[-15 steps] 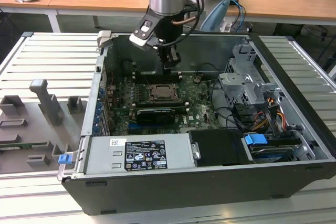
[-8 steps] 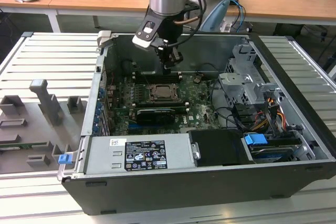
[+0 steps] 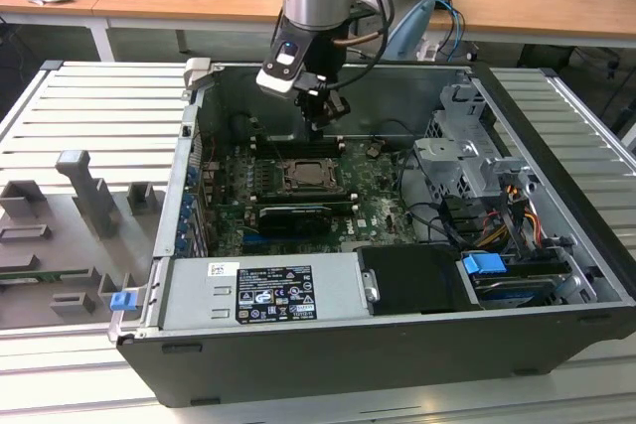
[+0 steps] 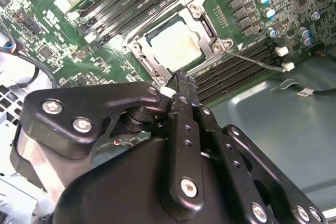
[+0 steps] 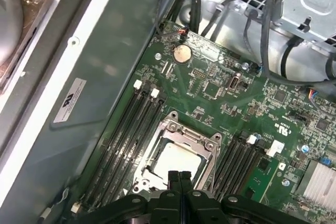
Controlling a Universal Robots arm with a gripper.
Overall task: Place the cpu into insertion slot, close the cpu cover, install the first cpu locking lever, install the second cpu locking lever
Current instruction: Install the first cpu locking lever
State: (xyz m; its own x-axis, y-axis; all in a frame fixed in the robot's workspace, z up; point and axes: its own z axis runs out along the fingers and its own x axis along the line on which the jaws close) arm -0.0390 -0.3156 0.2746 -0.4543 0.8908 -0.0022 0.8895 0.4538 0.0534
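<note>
- The cpu point(image 5: 176, 159) sits inside the open computer case point(image 3: 397, 354), which takes up most of the exterior view. The arm reaches in from 12 o'clock.
- The green motherboard point(image 3: 373, 211) lies flat on the case floor, with the drive cage point(image 3: 462, 161) at 3 o'clock of it.
- Your gripper point(image 5: 179, 174) hangs above the board with its fingers pressed together and nothing between them. In the exterior view it is at 12 o'clock of the insertion slot point(image 4: 137, 47), near it but apart.
- The insertion slot is mid-board, flanked by black memory slots point(image 4: 226, 74).
- The cpu cover point(image 5: 211, 151) appears to lie flat over the slot, framing the chip.
- The cpu itself is seated in the slot, its silver face showing up through the cut-out. Judge it light, stiff and thin, slick on its face and fragile underneath. You would hold it by two opposite edges, which the cover now hides.
- A thin wire lever point(image 4: 257, 60) juts from a corner of the slot across the memory slots. It looks unhooked.
</note>
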